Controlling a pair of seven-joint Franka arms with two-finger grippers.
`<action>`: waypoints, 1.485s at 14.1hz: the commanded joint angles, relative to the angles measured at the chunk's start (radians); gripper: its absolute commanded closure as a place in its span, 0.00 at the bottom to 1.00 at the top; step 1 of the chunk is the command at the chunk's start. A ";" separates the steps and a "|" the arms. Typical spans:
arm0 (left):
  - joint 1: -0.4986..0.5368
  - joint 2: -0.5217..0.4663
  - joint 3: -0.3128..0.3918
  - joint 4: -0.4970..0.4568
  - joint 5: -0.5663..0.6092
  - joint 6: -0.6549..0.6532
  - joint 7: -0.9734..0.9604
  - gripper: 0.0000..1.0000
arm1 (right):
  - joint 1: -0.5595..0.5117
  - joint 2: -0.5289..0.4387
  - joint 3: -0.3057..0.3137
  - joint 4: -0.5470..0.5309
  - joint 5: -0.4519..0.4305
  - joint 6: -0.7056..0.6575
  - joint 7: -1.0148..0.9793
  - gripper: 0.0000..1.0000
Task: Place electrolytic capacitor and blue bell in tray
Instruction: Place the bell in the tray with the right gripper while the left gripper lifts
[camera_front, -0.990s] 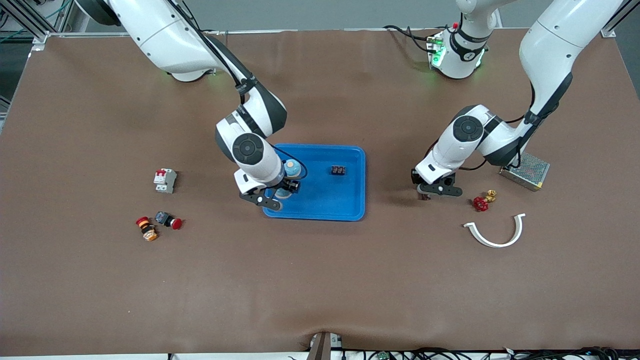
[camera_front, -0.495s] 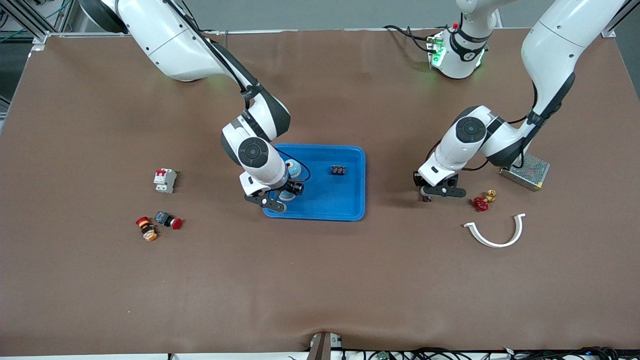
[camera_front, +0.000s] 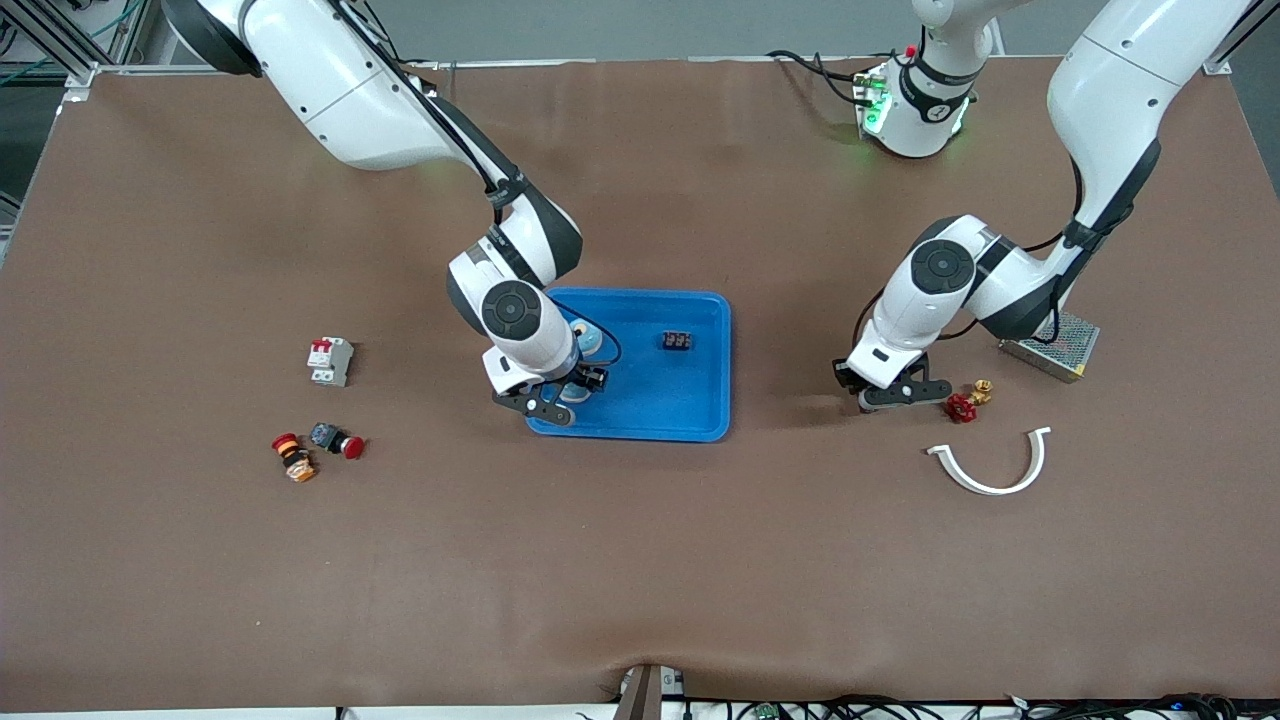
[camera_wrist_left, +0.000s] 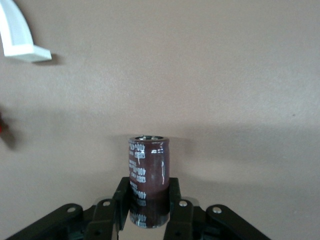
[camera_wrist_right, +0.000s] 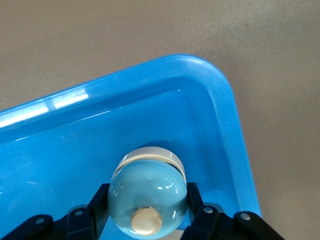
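The blue tray (camera_front: 690, 400) lies mid-table. My right gripper (camera_front: 572, 385) is over the tray's corner toward the right arm's end, shut on the blue bell (camera_front: 586, 340). The right wrist view shows the bell's glossy pale-blue dome (camera_wrist_right: 147, 192) squeezed between both fingers, close above the tray floor near the rim (camera_wrist_right: 220, 100). My left gripper (camera_front: 872, 396) is over bare table between the tray and a red valve. It is shut on the electrolytic capacitor (camera_wrist_left: 149, 167), a dark brown cylinder with white print that sticks out past the fingers (camera_wrist_left: 175, 192).
A small black part (camera_front: 677, 341) lies in the tray. A red valve (camera_front: 961, 407), a brass fitting (camera_front: 982, 390), a white curved piece (camera_front: 990, 465) and a metal box (camera_front: 1050, 342) sit near the left gripper. A breaker (camera_front: 329, 360) and red push buttons (camera_front: 338, 440) lie toward the right arm's end.
The left gripper has shifted a little toward the red valve with the capacitor. The right gripper has come down a little over the tray with the bell.
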 joint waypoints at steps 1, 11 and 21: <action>0.003 -0.027 -0.030 0.000 -0.060 -0.037 -0.148 1.00 | 0.012 0.009 -0.006 0.015 -0.024 -0.003 0.016 0.59; -0.074 -0.016 -0.173 0.178 -0.151 -0.221 -0.704 1.00 | 0.009 -0.005 -0.005 0.017 -0.023 -0.023 0.009 0.00; -0.169 0.039 -0.170 0.305 -0.165 -0.220 -1.179 1.00 | -0.060 -0.320 0.001 0.000 -0.009 -0.466 -0.248 0.00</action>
